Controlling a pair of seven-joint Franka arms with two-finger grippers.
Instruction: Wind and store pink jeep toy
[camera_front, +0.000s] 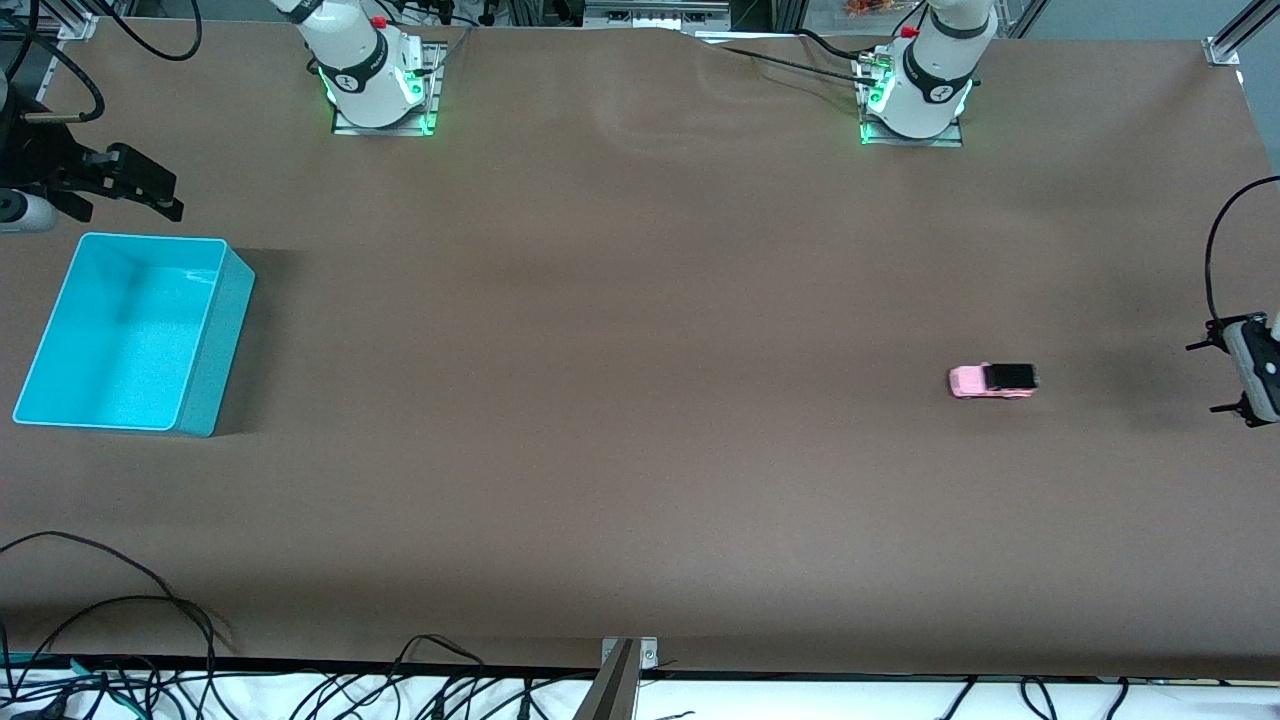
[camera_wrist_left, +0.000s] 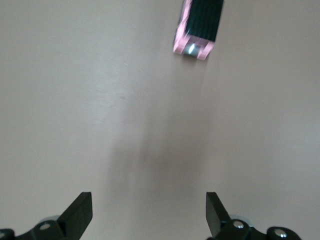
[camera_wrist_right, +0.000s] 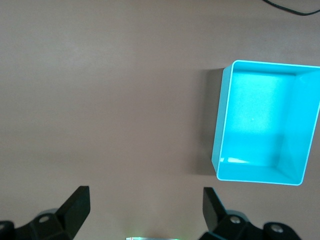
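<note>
The pink jeep toy (camera_front: 993, 381) is sitting on the brown table (camera_front: 620, 400) toward the left arm's end, at about three o'clock from the table's middle. The left gripper (camera_wrist_left: 149, 212) is hovering with fingers spread wide, holding nothing, the toy near it at roughly one o'clock in the left wrist view. The right gripper (camera_wrist_right: 145, 210) is waiting, equally wide, beside the teal bin (camera_front: 215, 340)
</note>
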